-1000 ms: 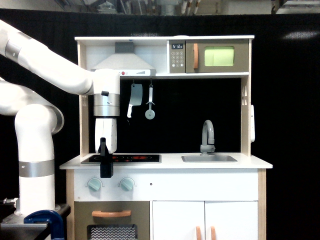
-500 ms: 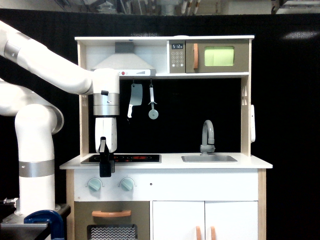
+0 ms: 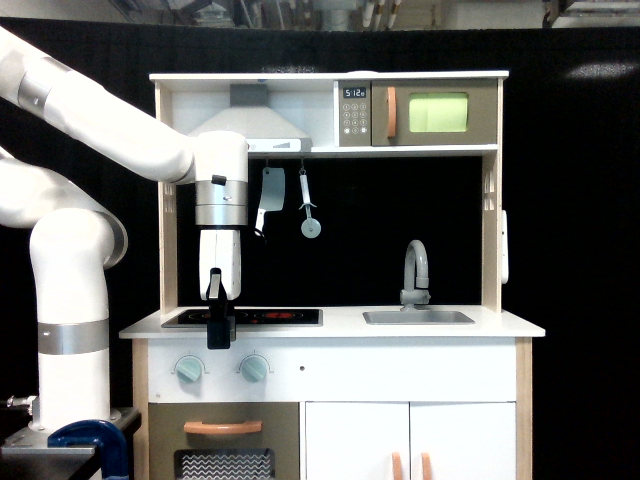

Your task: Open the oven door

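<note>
Black curtain all around, and the toy kitchen (image 3: 330,300) fills the middle, its white countertop (image 3: 500,325) carrying a stovetop (image 3: 270,316) and sink (image 3: 418,317). The white arm (image 3: 90,110) reaches in from the exterior view's left, the gripper (image 3: 218,335) hanging at the counter's front edge. Its opening can't be made out, nothing visibly held. The microwave door (image 3: 435,114) sits closed up top, well apart. The lower doors are cut off.
</note>
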Available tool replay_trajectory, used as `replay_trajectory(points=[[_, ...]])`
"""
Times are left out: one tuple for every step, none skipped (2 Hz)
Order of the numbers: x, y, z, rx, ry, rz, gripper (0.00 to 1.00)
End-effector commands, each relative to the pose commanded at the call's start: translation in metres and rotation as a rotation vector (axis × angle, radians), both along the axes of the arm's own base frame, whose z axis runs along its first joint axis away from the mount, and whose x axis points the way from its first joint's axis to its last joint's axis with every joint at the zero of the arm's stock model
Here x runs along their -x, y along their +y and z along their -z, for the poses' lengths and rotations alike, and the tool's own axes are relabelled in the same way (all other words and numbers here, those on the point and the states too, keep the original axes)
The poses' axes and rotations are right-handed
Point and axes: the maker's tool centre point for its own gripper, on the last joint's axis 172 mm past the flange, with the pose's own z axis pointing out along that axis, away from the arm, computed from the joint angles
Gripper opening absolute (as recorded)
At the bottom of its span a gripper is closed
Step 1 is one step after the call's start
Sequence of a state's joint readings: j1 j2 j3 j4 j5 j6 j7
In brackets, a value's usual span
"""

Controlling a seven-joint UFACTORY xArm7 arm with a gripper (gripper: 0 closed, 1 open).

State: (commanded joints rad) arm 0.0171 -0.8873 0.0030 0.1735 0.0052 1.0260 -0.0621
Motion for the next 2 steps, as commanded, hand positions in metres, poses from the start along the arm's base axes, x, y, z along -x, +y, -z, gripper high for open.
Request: replay_trajectory(points=[[-0.048, 0.007, -0.028, -0.006, -0.088, -0.182, 1.0], [-0.098, 0.003, -0.044, -0.097, -0.171, -0.604, 1.0]])
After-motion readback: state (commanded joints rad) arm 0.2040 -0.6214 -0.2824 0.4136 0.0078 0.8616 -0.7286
